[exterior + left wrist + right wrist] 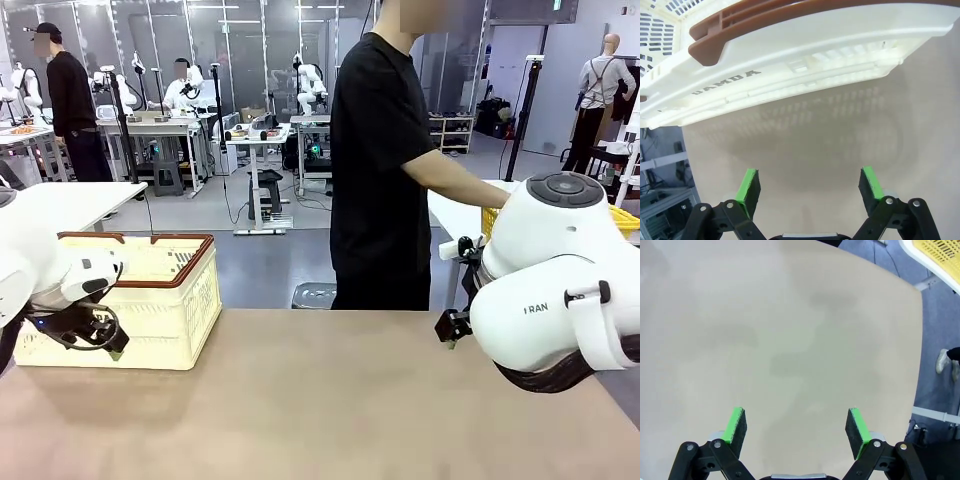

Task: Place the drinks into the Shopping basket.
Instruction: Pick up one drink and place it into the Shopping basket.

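Left wrist view shows the left hand [810, 184] spread beside the Shopping basket [805, 65], right hand [796, 424] likewise; next likely needs a drink to grasp.

Ahead of the left gripper [809, 182], the shopping basket [805, 55] runs off the top and left edges. Up and right of the right gripper [796, 427], the yellow basket [940, 252] is cut by the corner. In the front view the right arm [560, 290] hides the person's [380, 170] outstretched hand, and the left arm [60, 280] covers the shopping basket's near corner.
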Available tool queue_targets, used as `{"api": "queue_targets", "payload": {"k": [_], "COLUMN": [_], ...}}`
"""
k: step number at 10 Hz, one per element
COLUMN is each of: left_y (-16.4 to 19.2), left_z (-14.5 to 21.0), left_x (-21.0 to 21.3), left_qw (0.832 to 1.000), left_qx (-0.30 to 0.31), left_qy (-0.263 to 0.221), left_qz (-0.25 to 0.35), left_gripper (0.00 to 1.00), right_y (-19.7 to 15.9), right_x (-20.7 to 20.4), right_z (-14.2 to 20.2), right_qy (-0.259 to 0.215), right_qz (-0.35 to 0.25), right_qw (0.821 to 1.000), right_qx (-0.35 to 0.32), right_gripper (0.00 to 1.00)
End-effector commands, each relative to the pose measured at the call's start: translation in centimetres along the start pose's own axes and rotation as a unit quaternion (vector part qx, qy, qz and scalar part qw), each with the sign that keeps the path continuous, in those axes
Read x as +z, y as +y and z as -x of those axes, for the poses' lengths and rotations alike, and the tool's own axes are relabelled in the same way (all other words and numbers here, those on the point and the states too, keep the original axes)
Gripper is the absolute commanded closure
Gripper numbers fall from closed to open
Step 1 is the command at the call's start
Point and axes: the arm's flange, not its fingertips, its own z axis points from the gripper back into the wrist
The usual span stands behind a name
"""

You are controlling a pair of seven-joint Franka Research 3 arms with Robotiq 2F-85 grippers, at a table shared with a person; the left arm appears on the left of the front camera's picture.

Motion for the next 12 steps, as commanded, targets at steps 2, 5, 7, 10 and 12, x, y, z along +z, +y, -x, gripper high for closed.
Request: {"api": "queue_targets", "payload": {"k": [2,5,7,10,12], "left_y": [0.02,0.02,0.02,0.02,0.02], "left_z": [0.04,0.04,0.04,0.04,0.04], "left_x": [0.18,0.18,0.18,0.18,0.18], "left_qw": [1.000,1.000,1.000,1.000,1.000], "left_qx": [0.000,0.000,0.000,0.000,0.000], "left_qy": [0.002,0.002,0.002,0.002,0.002], "left_qz": [-0.001,-0.001,-0.001,-0.001,-0.001], "left_gripper": [0.00,0.00,0.00,0.00,0.00], "right_y": [0.02,0.02,0.02,0.02,0.02], "right_x": [-0.01,-0.01,-0.01,-0.01,-0.01], "right_z": [0.01,0.01,0.01,0.01,0.01], "right_qy": [0.000,0.000,0.000,0.000,0.000], "right_qz": [0.002,0.002,0.002,0.002,0.002], "right_qw": [1.000,1.000,1.000,1.000,1.000], "right_qx": [0.009,0.009,0.009,0.009,0.009], "right_gripper": [0.00,0.00,0.00,0.00,0.00]}}
